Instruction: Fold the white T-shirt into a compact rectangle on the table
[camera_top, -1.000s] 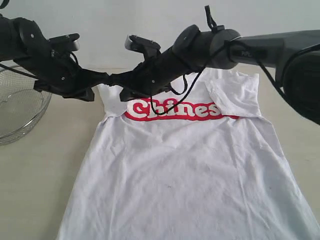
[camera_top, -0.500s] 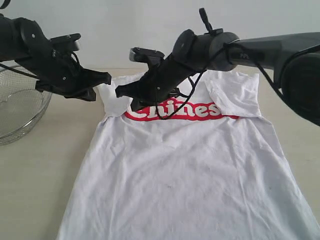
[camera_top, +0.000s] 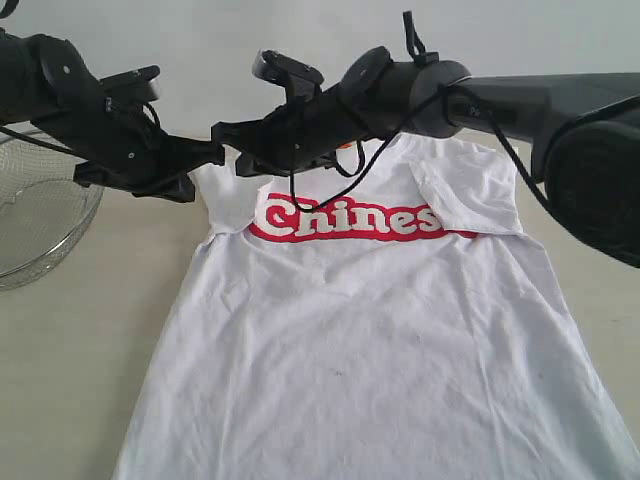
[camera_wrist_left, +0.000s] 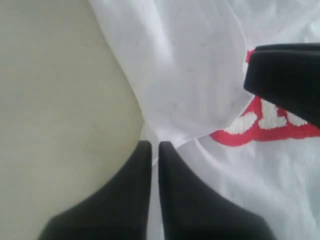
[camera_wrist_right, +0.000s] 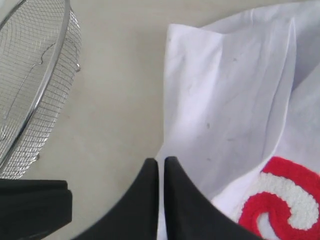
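Soft white cotton T-shirt (camera_top: 370, 340), matt beige table (camera_top: 70, 340), wire mesh bowl (camera_top: 40, 215)

On my pale beige table (camera_top: 80, 330) I see two things: the white T-shirt (camera_top: 380, 340) lying flat, front up, its sleeve edge just under my left gripper (camera_wrist_left: 151, 145), and a wire mesh bowl (camera_top: 40, 210) out past that gripper's other side.

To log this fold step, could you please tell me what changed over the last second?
The right gripper, shut, rose above the white T-shirt, uncovering the red lettering. Nothing was visibly grasped or released. The left gripper, the T-shirt and the wire mesh bowl stayed put.
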